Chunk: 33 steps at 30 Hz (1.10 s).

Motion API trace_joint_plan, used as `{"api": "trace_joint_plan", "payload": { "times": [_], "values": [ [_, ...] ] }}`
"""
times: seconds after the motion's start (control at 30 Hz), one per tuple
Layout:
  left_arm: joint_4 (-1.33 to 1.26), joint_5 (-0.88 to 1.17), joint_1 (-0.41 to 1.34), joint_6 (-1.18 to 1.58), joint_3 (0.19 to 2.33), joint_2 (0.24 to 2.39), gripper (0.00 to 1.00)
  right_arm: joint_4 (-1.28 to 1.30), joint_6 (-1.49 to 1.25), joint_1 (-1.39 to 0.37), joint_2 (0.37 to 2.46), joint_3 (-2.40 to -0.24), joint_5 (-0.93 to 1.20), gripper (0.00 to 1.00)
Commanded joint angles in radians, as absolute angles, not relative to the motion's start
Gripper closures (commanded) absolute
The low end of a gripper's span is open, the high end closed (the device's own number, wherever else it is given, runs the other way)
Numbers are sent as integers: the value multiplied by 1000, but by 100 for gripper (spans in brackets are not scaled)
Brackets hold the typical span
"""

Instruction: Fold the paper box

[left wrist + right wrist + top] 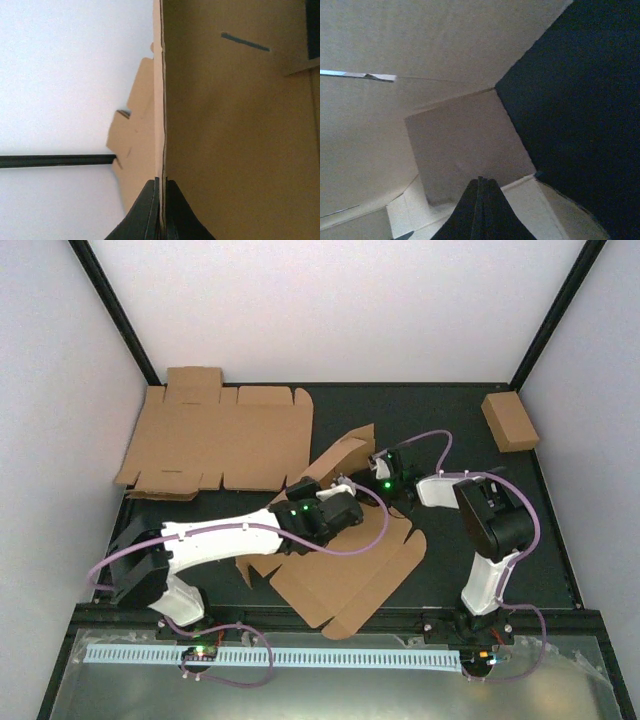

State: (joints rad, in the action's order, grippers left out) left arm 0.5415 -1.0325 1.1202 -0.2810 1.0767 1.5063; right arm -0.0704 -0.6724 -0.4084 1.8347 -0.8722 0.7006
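Observation:
The paper box [350, 575] is a brown die-cut cardboard sheet lying partly folded on the dark table mid-scene, with one flap [340, 455] raised between the two arms. My left gripper [352, 508] is shut on the edge of a raised panel. In the left wrist view that thin cardboard edge [163, 100] runs straight up from between the black fingers [150, 210] of the gripper [162, 181]. My right gripper [366, 476] is shut with nothing between its jaws. In the right wrist view its tip [481, 179] rests against an inner panel [460, 145] of the box.
A second flat cardboard blank [215, 440] lies at the back left against the wall. A small closed brown box [510, 422] sits at the back right. White walls with black corner posts [120, 310] enclose the table. A white slotted strip [270, 655] runs along the near edge.

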Motion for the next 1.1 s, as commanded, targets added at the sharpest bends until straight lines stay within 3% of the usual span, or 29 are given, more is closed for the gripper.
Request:
{"api": "trace_joint_plan", "payload": {
  "times": [0.0,0.53,0.87,1.07],
  "values": [
    [548,-1128,1153,-298,1091,1590,98,-164,-701,-413,1786,-831,638,98],
    [532,-1196,1187,-310,1081,1633,98,-184,-648,-408,1492,-700,507,88],
    [528,-1204,1195,-308,1085,1650,98,-363,-895,-409,1229,-552,553,69],
    [519,-1212,1196,-311,1082,1652,98,-246,-843,-409,1095,-576,403,56]
  ]
}}
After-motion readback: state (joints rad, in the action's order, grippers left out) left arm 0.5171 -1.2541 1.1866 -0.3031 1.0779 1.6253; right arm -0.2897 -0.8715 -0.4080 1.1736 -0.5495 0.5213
